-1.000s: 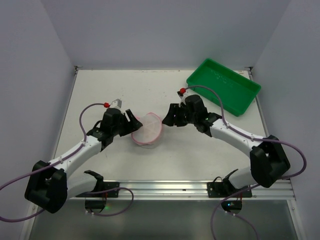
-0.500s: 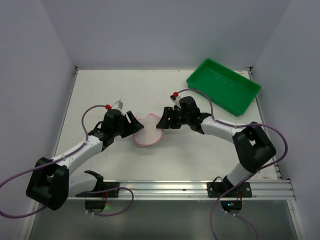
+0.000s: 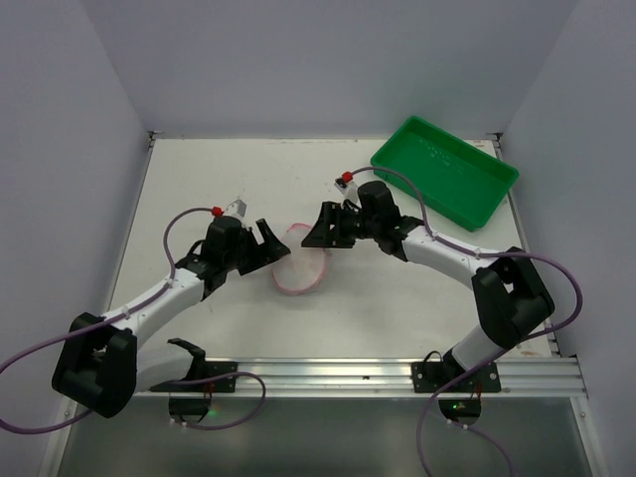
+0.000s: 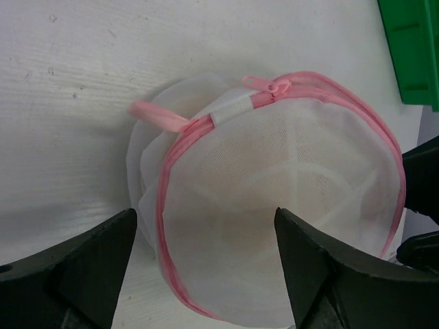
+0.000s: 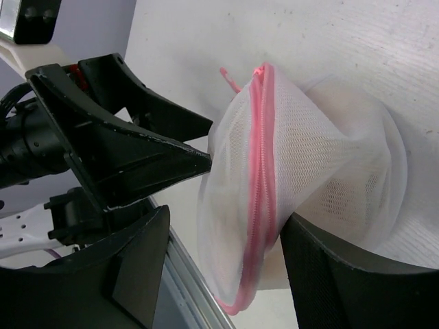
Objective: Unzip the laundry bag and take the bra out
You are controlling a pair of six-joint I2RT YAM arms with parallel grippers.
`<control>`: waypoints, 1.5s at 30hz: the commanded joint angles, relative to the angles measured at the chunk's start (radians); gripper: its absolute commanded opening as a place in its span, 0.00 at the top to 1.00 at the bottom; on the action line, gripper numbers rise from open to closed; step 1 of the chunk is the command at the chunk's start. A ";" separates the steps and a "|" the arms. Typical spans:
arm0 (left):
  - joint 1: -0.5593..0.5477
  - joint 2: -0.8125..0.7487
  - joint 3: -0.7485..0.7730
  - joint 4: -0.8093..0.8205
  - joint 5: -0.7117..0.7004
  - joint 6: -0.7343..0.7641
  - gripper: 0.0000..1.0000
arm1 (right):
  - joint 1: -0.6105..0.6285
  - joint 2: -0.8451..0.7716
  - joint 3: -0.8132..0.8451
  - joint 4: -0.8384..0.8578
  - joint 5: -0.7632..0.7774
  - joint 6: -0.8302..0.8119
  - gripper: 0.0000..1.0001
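Note:
The laundry bag (image 3: 302, 268), white mesh with pink zip trim, lies mid-table, tipped up on its edge between the two grippers. In the left wrist view the bag (image 4: 288, 205) fills the middle, with its zip pull (image 4: 271, 87) at the top and a pink loop (image 4: 159, 115) at the left. A pale shape shows faintly through the mesh; the bra itself is not plainly visible. My left gripper (image 3: 276, 244) is open, its jaws astride the bag's near side (image 4: 204, 226). My right gripper (image 3: 318, 231) is open, with the bag's pink rim (image 5: 264, 185) between its fingers (image 5: 343, 274).
A green plastic tray (image 3: 444, 172) stands at the back right; its corner shows in the left wrist view (image 4: 415, 48). The left gripper's fingers (image 5: 137, 161) show close in the right wrist view. The table's front rail (image 3: 328, 373) runs near the arm bases.
My right gripper has moved left onto the bag's right edge. The bag has stayed tipped up and shifted slightly. My left gripper has stayed beside it.

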 commanded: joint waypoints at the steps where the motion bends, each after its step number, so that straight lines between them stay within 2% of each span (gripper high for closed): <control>1: -0.003 -0.031 0.076 0.003 0.017 0.082 0.12 | 0.003 -0.023 0.035 0.011 -0.044 0.025 0.33; 8: -0.020 -0.125 0.131 -0.077 -0.020 0.203 0.07 | -0.003 -0.040 0.026 -0.020 0.049 0.008 0.31; 11: -0.075 -0.144 0.150 -0.086 -0.062 0.217 0.07 | -0.013 -0.052 0.030 -0.050 0.100 0.007 0.30; 12: -0.128 -0.139 0.169 -0.093 -0.087 0.225 0.06 | -0.017 -0.066 0.027 -0.051 0.114 0.011 0.29; 14: -0.188 -0.124 0.200 -0.122 -0.188 0.243 0.06 | -0.033 -0.086 0.014 -0.051 0.125 0.013 0.28; 15: -0.232 -0.102 0.232 -0.132 -0.217 0.246 0.05 | -0.040 -0.097 0.012 -0.072 0.125 0.010 0.27; 21: -0.331 -0.013 0.317 -0.146 -0.333 0.253 0.04 | -0.097 -0.216 0.014 -0.159 0.131 -0.028 0.20; 24: -0.387 0.046 0.378 -0.154 -0.385 0.274 0.04 | -0.120 -0.270 0.012 -0.239 0.252 -0.047 0.16; 26: -0.420 0.089 0.421 -0.186 -0.432 0.291 0.04 | -0.149 -0.299 -0.019 -0.265 0.316 -0.045 0.15; 30: -0.524 0.236 0.554 -0.264 -0.547 0.326 0.00 | -0.204 -0.333 -0.088 -0.265 0.315 -0.021 0.14; 37: -0.615 0.416 0.719 -0.461 -0.789 0.343 0.00 | -0.220 -0.356 -0.160 -0.262 0.313 -0.021 0.13; 43: -0.642 0.502 0.782 -0.554 -0.880 0.320 0.07 | -0.227 -0.361 -0.183 -0.242 0.298 -0.021 0.13; 44: -0.644 0.507 0.783 -0.568 -0.885 0.314 0.10 | -0.226 -0.361 -0.186 -0.235 0.295 -0.021 0.13; 45: -0.644 0.507 0.782 -0.570 -0.889 0.314 0.18 | -0.226 -0.362 -0.187 -0.232 0.292 -0.021 0.13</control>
